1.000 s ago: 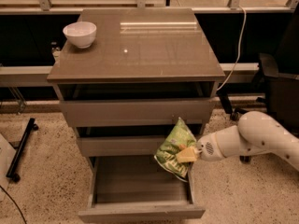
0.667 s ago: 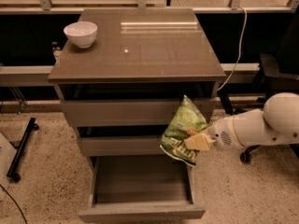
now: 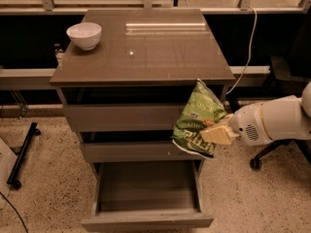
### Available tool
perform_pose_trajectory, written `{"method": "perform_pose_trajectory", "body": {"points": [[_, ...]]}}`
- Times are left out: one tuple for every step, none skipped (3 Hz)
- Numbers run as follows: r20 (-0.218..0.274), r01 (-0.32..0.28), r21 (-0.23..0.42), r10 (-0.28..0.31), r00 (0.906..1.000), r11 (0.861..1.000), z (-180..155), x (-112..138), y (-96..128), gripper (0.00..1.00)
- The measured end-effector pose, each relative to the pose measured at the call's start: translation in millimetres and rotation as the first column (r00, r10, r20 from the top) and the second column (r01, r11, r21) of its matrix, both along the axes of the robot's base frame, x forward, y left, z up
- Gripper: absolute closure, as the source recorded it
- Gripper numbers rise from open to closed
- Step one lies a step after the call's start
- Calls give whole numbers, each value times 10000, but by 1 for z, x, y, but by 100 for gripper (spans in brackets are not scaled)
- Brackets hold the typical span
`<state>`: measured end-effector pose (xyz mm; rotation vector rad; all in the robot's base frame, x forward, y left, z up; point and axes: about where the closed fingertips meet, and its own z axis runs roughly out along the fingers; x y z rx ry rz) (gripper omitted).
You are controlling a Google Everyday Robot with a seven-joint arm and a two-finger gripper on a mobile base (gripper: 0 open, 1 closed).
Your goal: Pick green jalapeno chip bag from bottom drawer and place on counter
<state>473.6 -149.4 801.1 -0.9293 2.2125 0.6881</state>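
Only one camera view here, looking down at the grey-brown three-drawer cabinet (image 3: 141, 130) from the front. The crinkly green jalapeno chip bag (image 3: 197, 118) with pale lettering is up in the air at the cabinet's right front corner. It sits in front of the right ends of the two closed upper drawers (image 3: 121, 118), with its top just under the edge of the glossy grey-brown counter (image 3: 146, 52), not resting on it. The cream-coloured gripper (image 3: 217, 133) comes in from the cabinet's right on a fat white arm (image 3: 277, 120), and its fingers are pinched onto the bag's lower right side.

The bottom drawer (image 3: 146, 221) is pulled out toward the camera, and I can't see anything inside it.

Other stuff: a round white bowl (image 3: 84, 35) on the counter's back left corner, well apart from the bag. A white cable (image 3: 250, 42) hangs behind the cabinet's right side, and a black chair base (image 3: 265, 154) sits on the speckled floor (image 3: 48, 193) to the right. A black stand leg (image 3: 22, 154) is off to the left.

Count: one bag, one bowl, one gripper, three drawers.
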Motion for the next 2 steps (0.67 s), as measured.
{"method": "perform_pose_trajectory", "body": {"points": [[0,-1,0,1,10000,10000,0,0,0,100],[239,-269,-240,274,9993,9994,5,11,12,100]]}}
